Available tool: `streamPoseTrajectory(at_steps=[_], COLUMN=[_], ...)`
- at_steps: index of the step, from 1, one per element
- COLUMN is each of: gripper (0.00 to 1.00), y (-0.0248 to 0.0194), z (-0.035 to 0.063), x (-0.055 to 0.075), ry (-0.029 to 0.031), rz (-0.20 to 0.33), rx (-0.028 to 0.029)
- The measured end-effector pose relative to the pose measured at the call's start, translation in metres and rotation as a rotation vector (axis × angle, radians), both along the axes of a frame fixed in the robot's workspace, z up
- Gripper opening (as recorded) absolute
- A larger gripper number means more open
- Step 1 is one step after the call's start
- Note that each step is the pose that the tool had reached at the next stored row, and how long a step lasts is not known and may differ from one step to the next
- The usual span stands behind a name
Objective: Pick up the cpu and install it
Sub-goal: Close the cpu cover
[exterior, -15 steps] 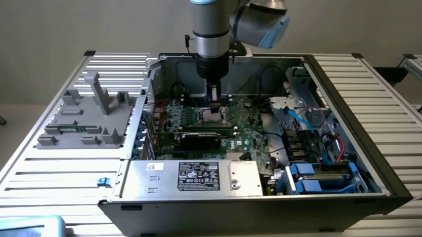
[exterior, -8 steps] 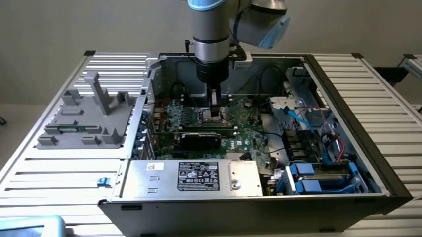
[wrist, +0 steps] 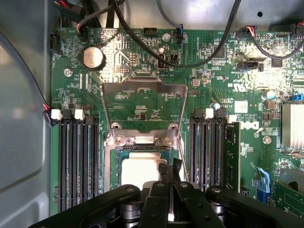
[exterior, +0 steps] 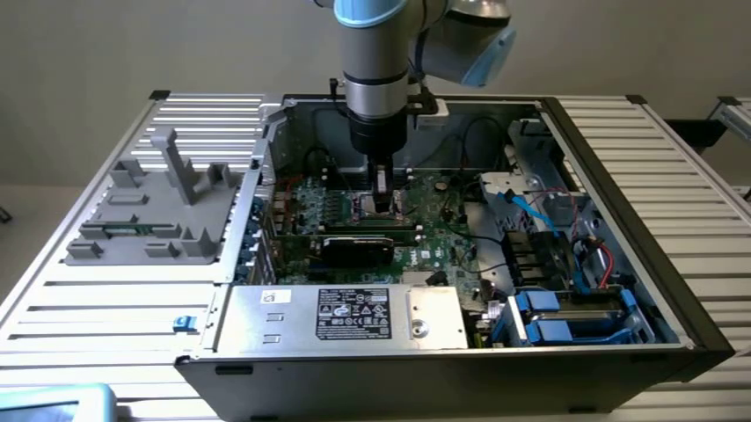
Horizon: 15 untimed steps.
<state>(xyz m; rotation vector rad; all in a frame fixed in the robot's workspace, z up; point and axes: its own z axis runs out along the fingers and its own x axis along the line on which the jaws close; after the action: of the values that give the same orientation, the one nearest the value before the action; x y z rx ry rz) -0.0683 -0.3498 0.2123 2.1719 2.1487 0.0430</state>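
On the exterior view's left, a grey moulded plastic fixture (exterior: 153,211) sat on the slatted table, well apart from the work. In the middle, the arm reached straight down into the open black computer case (exterior: 692,325), and the gripper (exterior: 385,189) hung over the socket area of the green motherboard (exterior: 452,237). Towards the exterior view's right lay blue-tabbed drive bays (exterior: 551,316).

The exterior view gave the arm's upright posture and its clearance from the case walls, but the gripper body covered the socket. The wrist view showed the small square cpu with its shiny silver top (wrist: 140,172) lying flat inside the socket frame, the hinged silver load plate (wrist: 145,85) swung open beyond it, and the gripper (wrist: 169,173) with jaws pressed together at the chip's edge; actual contact could not be told.

Seating probably wanted the chip level and square to the frame, without sideways force.
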Motion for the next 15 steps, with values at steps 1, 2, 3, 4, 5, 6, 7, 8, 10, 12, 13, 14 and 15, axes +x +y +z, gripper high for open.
streamPoseTrajectory(at_steps=[1,2,3,4,5,6,7,8,10,12,13,14,15], gripper=[0.11,0.11,0.11,0.11,0.11,0.11,0.11,0.11,0.11,0.11,0.11,0.11,0.11], y=[-0.0003,-0.0005,-0.0007,-0.001,-0.0013,-0.0014,-0.0017,-0.002,-0.0024,-0.0025,-0.0024,-0.0024,-0.0025], z=[-0.0007,-0.0015,-0.0021,-0.0027,-0.0031,-0.0034,-0.0037,-0.004,-0.0044,-0.0049,-0.0054,-0.0057,-0.006], x=[0.0,0.0,0.0,0.0,0.0001,0.0001,0.0002,0.0003,0.0002,0.0002,0.0003,0.0003,0.0003], ry=[-0.0003,-0.0008,-0.0011,-0.0016,-0.0021,-0.0026,-0.003,-0.0032,-0.0035,-0.0038,-0.0042,-0.0044,-0.0046], rz=[0.0,0.0,0.0,0.001,0.001,0.001,0.001,0.001,0.001,0.002,0.002,0.002,0.003], rx=[-0.0003,-0.0006,-0.0009,-0.001,-0.0011,-0.0011,-0.001,-0.0011,-0.0016,-0.0023,-0.0026,-0.0031,-0.0035])
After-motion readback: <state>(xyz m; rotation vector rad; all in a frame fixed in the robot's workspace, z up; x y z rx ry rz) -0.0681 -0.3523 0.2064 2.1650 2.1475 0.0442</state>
